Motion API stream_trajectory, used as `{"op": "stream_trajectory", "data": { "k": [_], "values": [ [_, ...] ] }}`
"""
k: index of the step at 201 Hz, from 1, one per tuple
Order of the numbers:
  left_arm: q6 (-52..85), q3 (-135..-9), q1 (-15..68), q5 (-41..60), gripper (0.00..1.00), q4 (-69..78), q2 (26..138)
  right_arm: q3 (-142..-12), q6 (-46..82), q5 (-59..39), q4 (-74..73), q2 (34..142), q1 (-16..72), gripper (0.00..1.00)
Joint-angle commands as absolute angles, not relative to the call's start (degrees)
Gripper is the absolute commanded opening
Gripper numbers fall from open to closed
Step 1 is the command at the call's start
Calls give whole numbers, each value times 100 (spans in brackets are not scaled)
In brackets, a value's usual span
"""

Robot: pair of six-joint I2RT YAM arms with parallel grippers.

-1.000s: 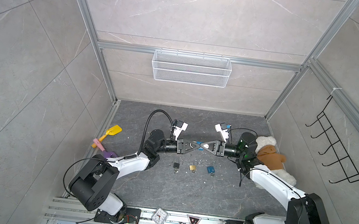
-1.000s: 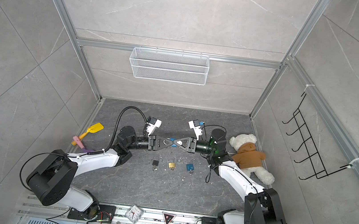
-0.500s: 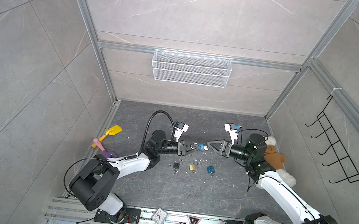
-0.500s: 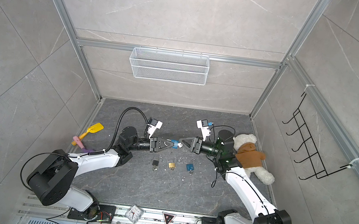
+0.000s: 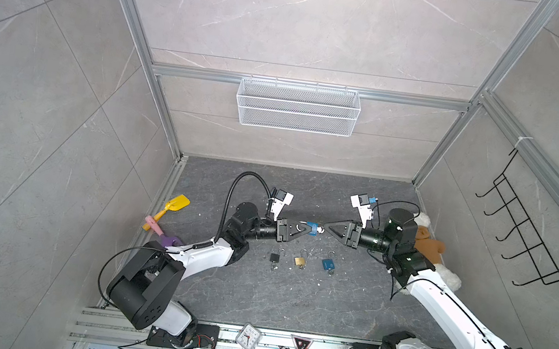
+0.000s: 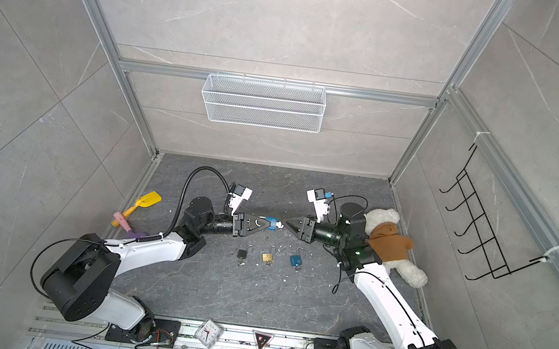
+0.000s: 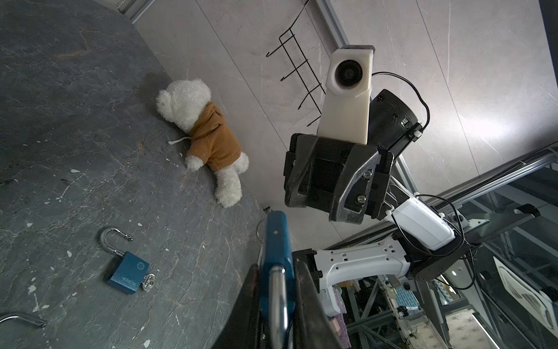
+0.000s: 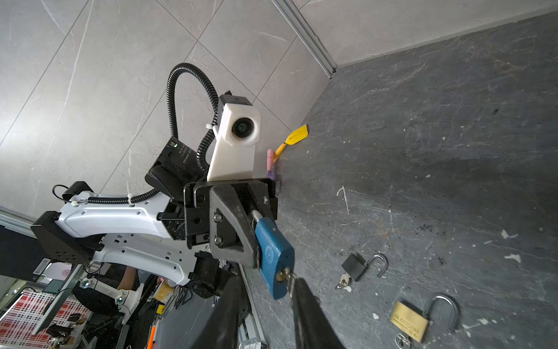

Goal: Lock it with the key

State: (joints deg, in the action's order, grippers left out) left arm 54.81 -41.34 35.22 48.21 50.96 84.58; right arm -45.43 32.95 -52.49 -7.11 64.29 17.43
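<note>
My left gripper (image 5: 307, 228) (image 6: 266, 224) (image 7: 276, 269) is shut on a blue padlock (image 5: 312, 228) (image 6: 271, 223) (image 7: 276, 238) (image 8: 273, 256), held in the air above the middle of the floor. The padlock's shackle runs back between the fingers. A silver key (image 8: 289, 279) sticks out of the lock's keyhole towards my right gripper (image 5: 324, 228) (image 6: 287, 224) (image 8: 265, 282). That gripper faces the lock with its jaws apart on either side of the key. One finger (image 8: 305, 305) touches the key, the other stands clear of it.
Three more padlocks lie in a row on the floor with shackles open and keys in: black (image 5: 275, 257), brass (image 5: 300, 261), blue (image 5: 328, 264). A teddy bear (image 5: 432, 245) lies behind my right arm. Toy shovels (image 5: 176, 204) sit at the left wall.
My right gripper was shut at the padlock's key a second ago. It has drawn back a little to the right and its jaws have parted. The left arm has held still.
</note>
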Motion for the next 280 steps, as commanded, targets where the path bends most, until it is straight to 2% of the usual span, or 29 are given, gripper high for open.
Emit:
{"op": "stream_trajectory", "data": {
  "k": [1, 174, 240, 280],
  "values": [
    [5358, -4354, 3527, 4904, 0, 5413, 8244, -4585, 3206, -5360, -775, 6482, 1742, 31],
    [5456, -4324, 3533, 4850, 0, 5520, 8209, -4395, 3196, -5306, -798, 6664, 1749, 31],
    [5510, -4306, 3541, 4827, 0, 5609, 8233, -4232, 3475, -5559, -1339, 6753, 1767, 31],
    [5639, -4315, 3537, 4843, 0, 5806, 8357, -4122, 3834, -5851, -1945, 6859, 1791, 27]
  ]
}}
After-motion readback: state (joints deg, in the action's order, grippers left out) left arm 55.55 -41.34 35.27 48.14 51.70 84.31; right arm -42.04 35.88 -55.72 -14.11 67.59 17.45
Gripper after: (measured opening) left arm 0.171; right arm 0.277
